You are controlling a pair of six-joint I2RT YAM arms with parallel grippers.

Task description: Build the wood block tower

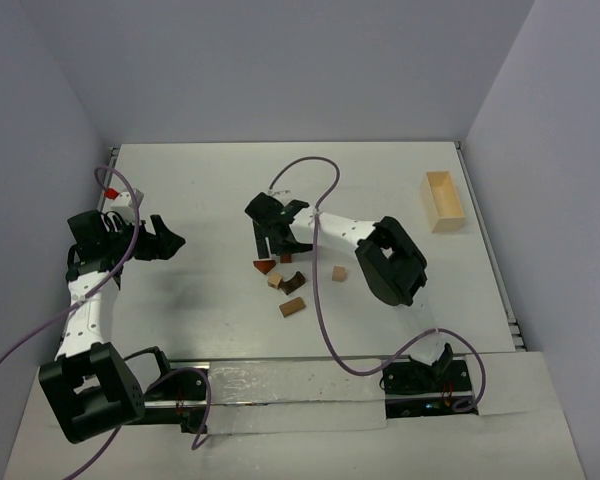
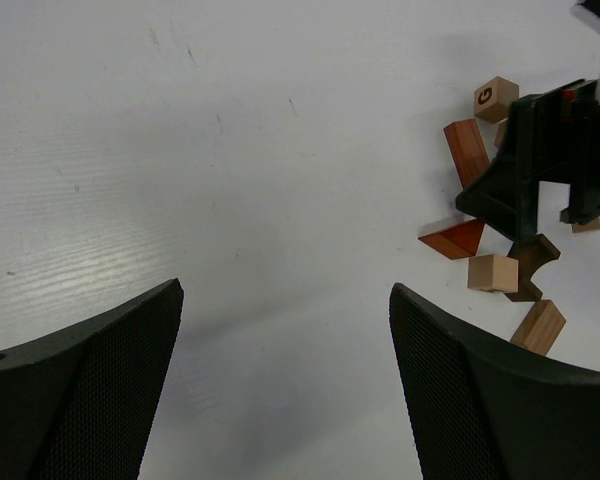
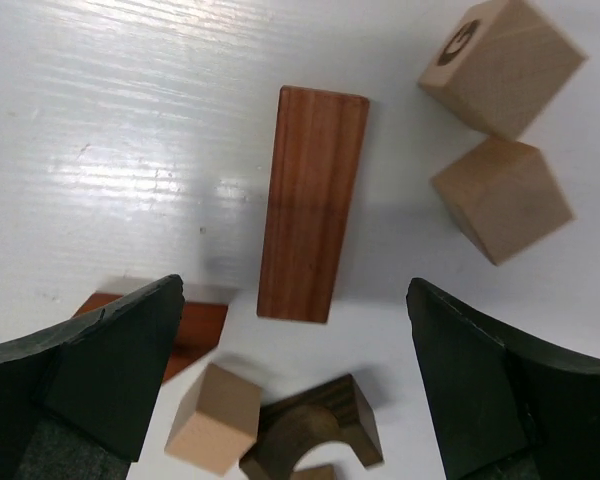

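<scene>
**A:** Where is the wood block tower?

**B:** There are only loose blocks, scattered in a small cluster near the middle of the tabletop. As far as I can see, each one lies on the surface.

**A:** How many?

**B:** Eight. There is one reddish-brown bar, one reddish wedge, one dark arch and one tan bar. The other four are tan cubes, and one of them is a lettered cube.

**A:** And the right gripper?

**B:** The right gripper hangs over the cluster with its jaws spread wide, holding nothing. The reddish-brown bar lies on the tabletop between the fingers and touches neither. One finger partly hides the wedge. The arch and the smallest cube sit just below the bar in the wrist view.

**A:** The left one?

**B:** The left gripper is also wide apart and empty. It is over the tabletop, well to the left of the blocks and pointing toward them.

**A:** Anything else out there?

**B:** One pale wooden box — open-topped, near the far right edge and well apart from the cluster.
</scene>
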